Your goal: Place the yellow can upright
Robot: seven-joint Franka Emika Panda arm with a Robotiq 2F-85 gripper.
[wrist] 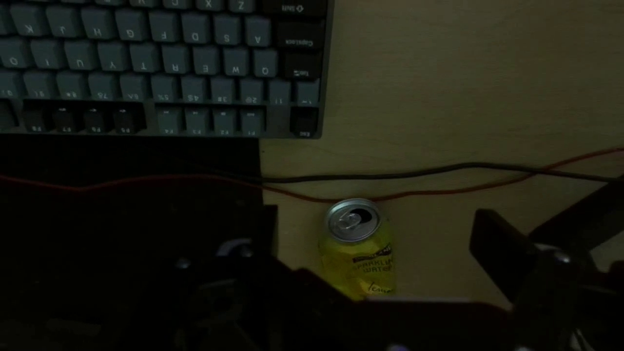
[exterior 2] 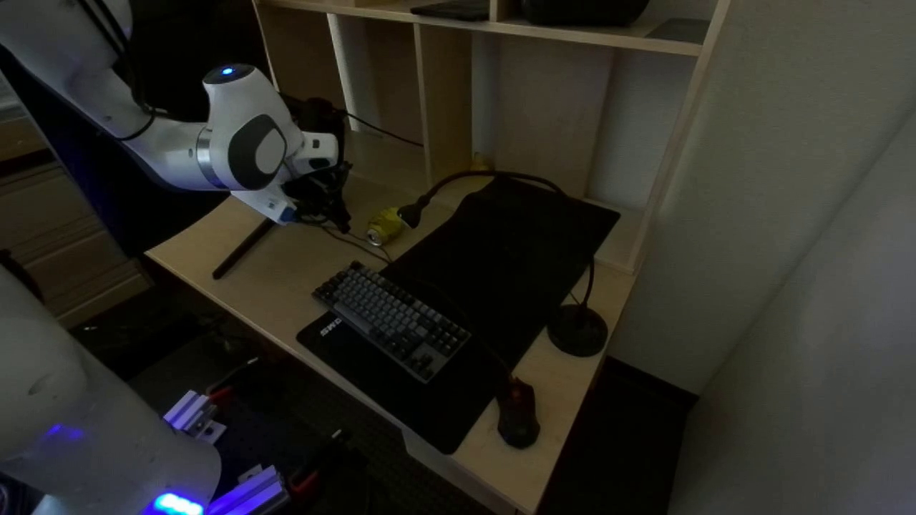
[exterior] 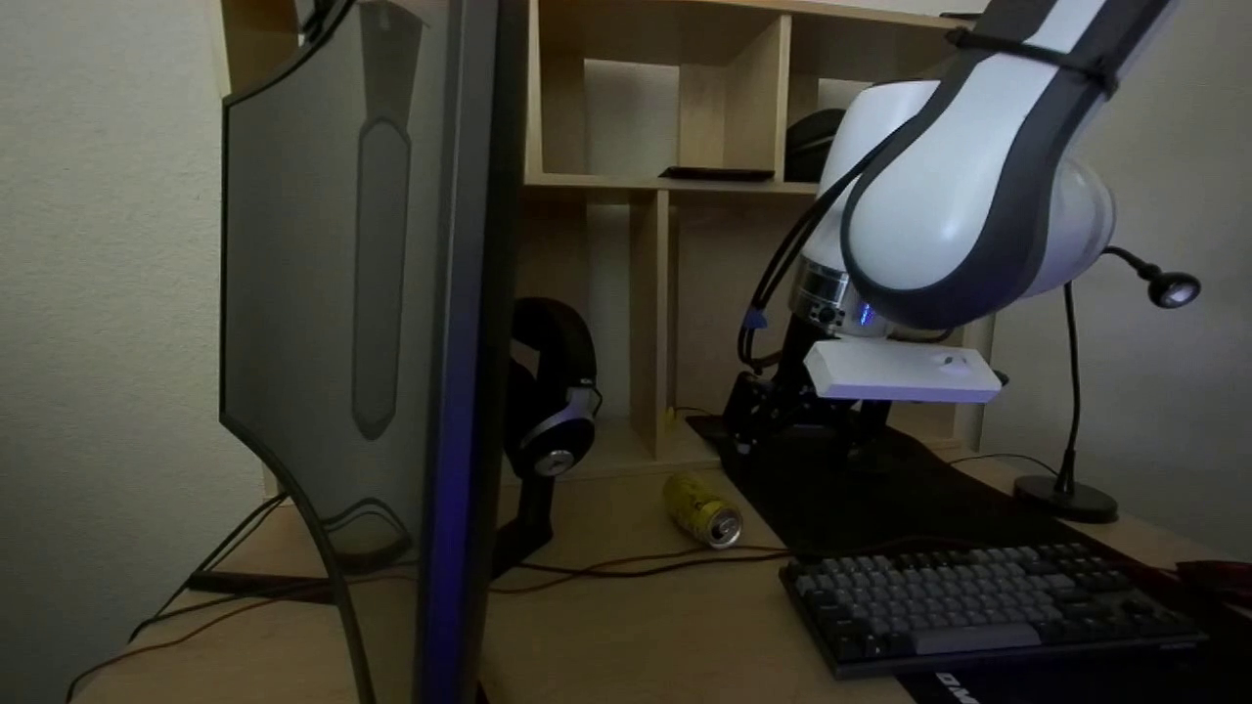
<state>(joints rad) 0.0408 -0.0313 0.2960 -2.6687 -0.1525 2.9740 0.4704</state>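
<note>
One yellow lemon sparkling-water can (wrist: 355, 265) lies on its side on the table (exterior: 626, 631); in the wrist view it shows between the widely parted fingers of the one claw (wrist: 376, 220). One black cable (wrist: 365, 177) and one red cable (wrist: 438, 192) run past its opened top. Also: one keyboard (exterior 2: 392, 319), one mouse (exterior 2: 518, 420), one gooseneck lamp (exterior 2: 577, 331), one curved monitor (exterior: 391, 323), one pair of over-ear headphones (exterior: 565, 364). The claw hides the can's base in the wrist view, which crops the keyboard; in an exterior view the monitor covers part of the headphones.

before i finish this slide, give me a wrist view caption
Yellow can on its side, seen between open jaws, with cables and keyboard nearby.
</note>
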